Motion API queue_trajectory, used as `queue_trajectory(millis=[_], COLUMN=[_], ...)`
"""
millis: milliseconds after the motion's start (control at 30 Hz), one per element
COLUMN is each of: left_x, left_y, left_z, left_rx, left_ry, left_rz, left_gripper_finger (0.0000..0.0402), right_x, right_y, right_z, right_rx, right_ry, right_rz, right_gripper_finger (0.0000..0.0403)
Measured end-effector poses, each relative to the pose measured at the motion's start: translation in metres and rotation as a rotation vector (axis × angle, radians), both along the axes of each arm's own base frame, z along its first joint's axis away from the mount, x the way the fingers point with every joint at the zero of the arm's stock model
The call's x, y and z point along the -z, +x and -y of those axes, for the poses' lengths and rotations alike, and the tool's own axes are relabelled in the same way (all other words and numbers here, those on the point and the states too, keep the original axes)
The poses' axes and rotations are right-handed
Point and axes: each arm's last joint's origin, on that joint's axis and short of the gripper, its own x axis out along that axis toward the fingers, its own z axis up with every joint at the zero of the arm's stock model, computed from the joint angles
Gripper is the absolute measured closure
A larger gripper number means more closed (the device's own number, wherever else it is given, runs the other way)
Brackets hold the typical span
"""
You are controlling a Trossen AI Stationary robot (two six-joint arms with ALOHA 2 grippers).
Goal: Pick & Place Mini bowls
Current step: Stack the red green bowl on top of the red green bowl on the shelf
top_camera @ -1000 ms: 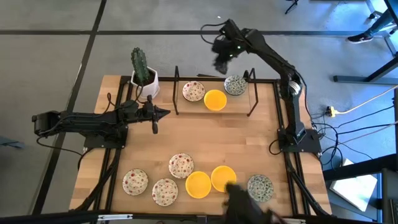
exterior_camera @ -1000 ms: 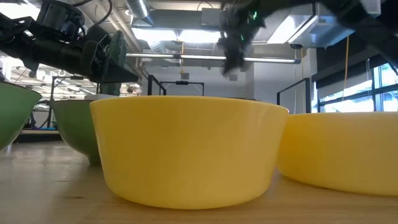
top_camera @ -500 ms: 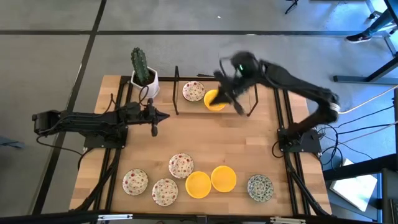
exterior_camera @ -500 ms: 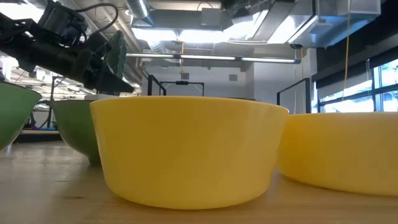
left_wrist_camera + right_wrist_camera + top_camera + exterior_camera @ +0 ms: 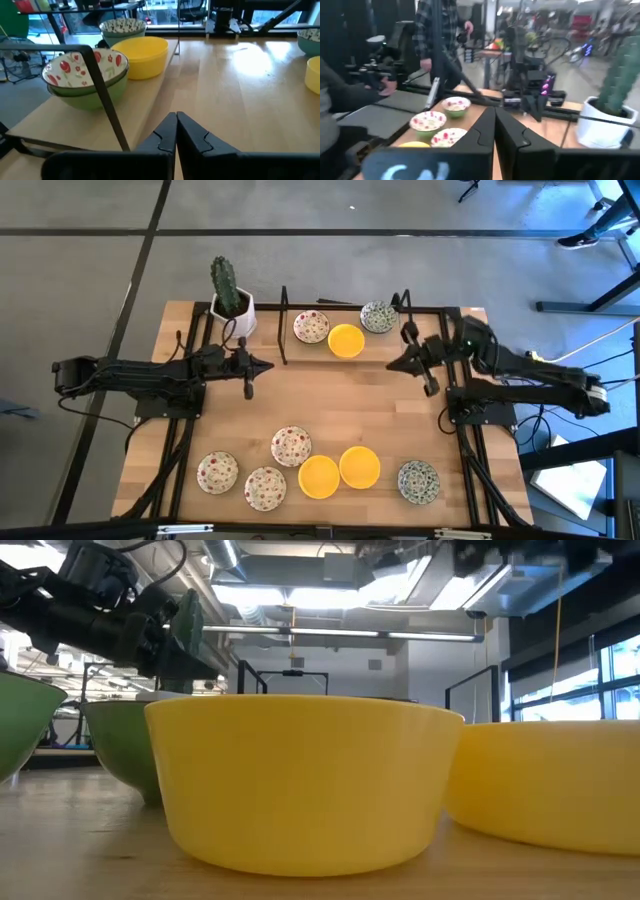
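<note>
- I am seeing the left pincer [image 5: 262, 364] hovering over the worktop [image 5: 330, 405] toward its left side, fingers pressed together and holding nothing.
- The right pincer [image 5: 393, 364] is hanging over the right side of the worktop, tips pointing toward the middle, also closed up with nothing between the fingers [image 5: 492, 131].
- Three mini bowls are sitting at the far edge inside a black wire frame [image 5: 284, 326]: a red-speckled bowl [image 5: 311, 327], a yellow bowl [image 5: 346, 340] just beside it, and a green-blue patterned bowl [image 5: 377, 317] further right.
- Six more are resting along the near edge: three red-speckled ones [image 5: 217, 472], [image 5: 266, 488], [image 5: 291, 446], two yellow ones touching [image 5: 319, 477], [image 5: 359, 467], and one green-blue one [image 5: 418, 480].
- A cactus pot [image 5: 233, 310] is standing at the far-left corner.
- In the right wrist view I am noting a person in a plaid shirt [image 5: 432, 30] beyond the worktop.
</note>
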Motion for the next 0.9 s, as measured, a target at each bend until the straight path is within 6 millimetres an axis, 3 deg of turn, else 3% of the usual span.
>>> queue_trajectory(millis=[133,300,467,667,900], left_x=[-0.009,-0.017,-0.025,-0.032,-0.056], left_y=[0.002,0.002,0.003,0.003,0.014], left_z=[0.0,0.0,0.002,0.005,0.013], left_rx=[-0.013,-0.013,0.069,0.162,0.229], left_ry=[-0.043,-0.103,-0.231,-0.278,-0.261], left_rz=[0.106,0.216,0.31,0.387,0.39], left_gripper_finger=[0.0399,0.0394,0.0398,0.0398,0.0399], right_x=[0.036,0.062,0.066,0.067,0.066], right_y=[-0.006,-0.006,-0.006,-0.008,-0.009], right_z=[0.001,0.002,0.001,-0.003,-0.004], right_rx=[0.101,0.157,0.134,-0.022,-0.049], right_ry=[-0.002,0.017,0.033,0.018,0.005], right_rz=[0.053,0.04,0.031,0.013,0.022], right_gripper_finger=[0.0394,0.0394,0.0394,0.0393,0.0393])
